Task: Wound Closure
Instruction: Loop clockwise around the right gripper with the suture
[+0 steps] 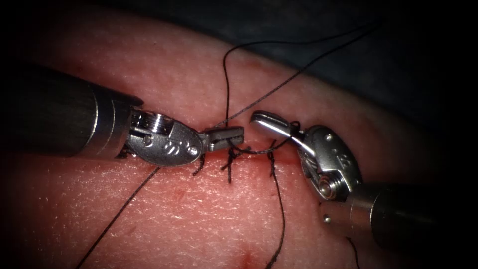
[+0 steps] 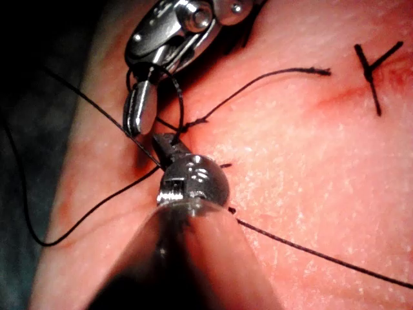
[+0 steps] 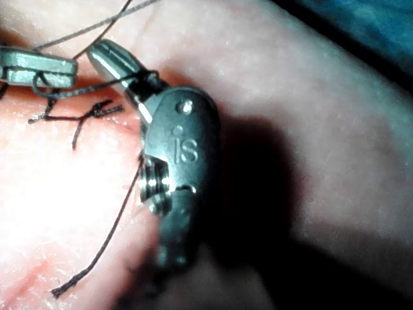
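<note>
Two needle-driver tools, dark shafts, bright metal wrists.
Left tool [image 1: 225, 139]: dark ribbed shaft, steel collar, threaded pulley hub, oval polished clevis with a small screw and stamped marks, short blocky grey jaws. Right tool [image 1: 271, 123]: dark shaft, steel collar with one rivet, round pivot pin, oval clevis stamped "is" [image 3: 186, 146], smooth rounded shiny jaws.

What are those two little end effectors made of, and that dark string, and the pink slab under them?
The left end effector and right end effector look like polished metal: silvery with bright glints. The left one is shut on the thread, which looks like dark, thin, limp fibre, fraying at its cut ends; the right one has a loop of it around it. The tissue looks soft, moist and finely pored: pork belly.
</note>
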You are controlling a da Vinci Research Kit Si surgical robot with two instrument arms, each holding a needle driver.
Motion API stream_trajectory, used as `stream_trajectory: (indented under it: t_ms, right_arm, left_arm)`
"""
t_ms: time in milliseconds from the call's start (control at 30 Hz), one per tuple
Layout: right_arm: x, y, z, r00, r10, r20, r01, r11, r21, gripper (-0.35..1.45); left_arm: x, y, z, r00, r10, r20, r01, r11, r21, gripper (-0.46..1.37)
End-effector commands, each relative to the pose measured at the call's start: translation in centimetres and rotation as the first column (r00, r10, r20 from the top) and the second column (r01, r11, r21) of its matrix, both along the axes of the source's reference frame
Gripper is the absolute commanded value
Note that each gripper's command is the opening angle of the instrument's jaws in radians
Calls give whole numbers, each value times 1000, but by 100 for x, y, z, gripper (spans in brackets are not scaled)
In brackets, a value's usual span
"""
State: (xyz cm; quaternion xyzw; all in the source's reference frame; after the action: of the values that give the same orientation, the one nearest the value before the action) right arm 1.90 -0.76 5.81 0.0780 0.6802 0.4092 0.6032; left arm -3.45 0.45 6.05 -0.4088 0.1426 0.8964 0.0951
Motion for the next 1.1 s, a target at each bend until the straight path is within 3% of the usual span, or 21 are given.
stream_trajectory:
  t_ms: [33, 200, 433, 633, 867, 1100]
  right_arm:
    - [0, 0, 0, 1000, 0, -12, 0, 1000, -7, -35]
    - [-1, -1, -2, 999, -15, -44, 14, 1000, -21, -35]
    - [0, -12, -12, 988, -104, -111, 102, 994, -28, -35]
    - [3, -17, -19, 965, -212, -153, 197, 974, -110, -35]
    - [1, -12, -21, 901, -412, -136, 378, 899, -222, -35]
    - [2, -13, -23, 799, -592, -106, 545, 787, -288, -35]
  left_arm:
    - [-4, -1, 3, 1000, 9, 4, -9, 1000, 11, -35]
    - [-10, -2, 14, 1000, 13, 2, -13, 1000, 23, -35]
    - [-10, -2, 38, 1000, 10, 1, -10, 999, 40, -35]
    - [-11, -3, 41, 1000, 12, 5, -12, 999, 46, -35]
    - [-22, -8, 36, 1000, 12, 7, -12, 999, 49, -35]
    - [-32, -11, 32, 1000, 10, 2, -10, 999, 44, -35]
